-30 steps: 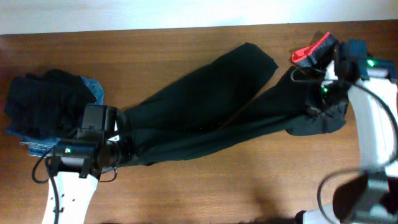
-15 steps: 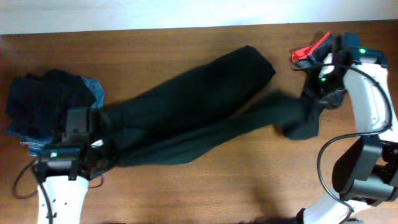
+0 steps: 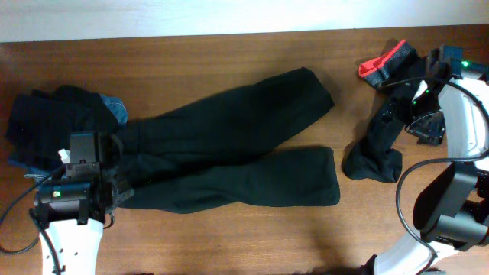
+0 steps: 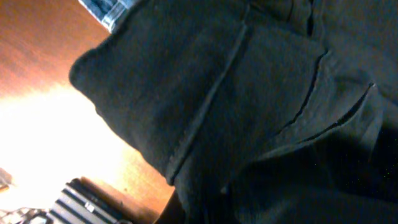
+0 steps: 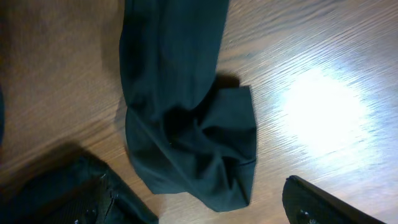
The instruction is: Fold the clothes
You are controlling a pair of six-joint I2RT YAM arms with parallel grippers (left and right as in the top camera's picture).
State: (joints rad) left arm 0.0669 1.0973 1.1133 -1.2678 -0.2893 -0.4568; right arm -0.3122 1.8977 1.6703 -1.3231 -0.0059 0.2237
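Observation:
Black trousers [image 3: 229, 145] lie spread across the table, both legs running right. My left gripper [image 3: 121, 183] sits at their waist end, shut on that fabric. In the left wrist view the trousers [image 4: 249, 112] fill much of the frame and hide the fingers. A smaller black garment [image 3: 374, 156] lies crumpled at the right, also seen in the right wrist view [image 5: 186, 137]. My right gripper [image 5: 211, 208] hangs just above it, open and holding nothing. In the overhead view the right gripper [image 3: 414, 114] is beside that garment's upper end. A red-edged piece [image 3: 386, 61] lies at the back right.
A pile of dark clothes [image 3: 46, 122] with blue denim jeans [image 3: 114, 108] lies at the left, touching the trousers' waist. Bare wooden table [image 3: 229, 244] runs along the front. The right arm's cables [image 3: 405, 206] loop near the front right.
My right gripper has opened and let go of black fabric, which now lies on the table. My left gripper has pulled the trousers left and toward the front; the near leg lies flat.

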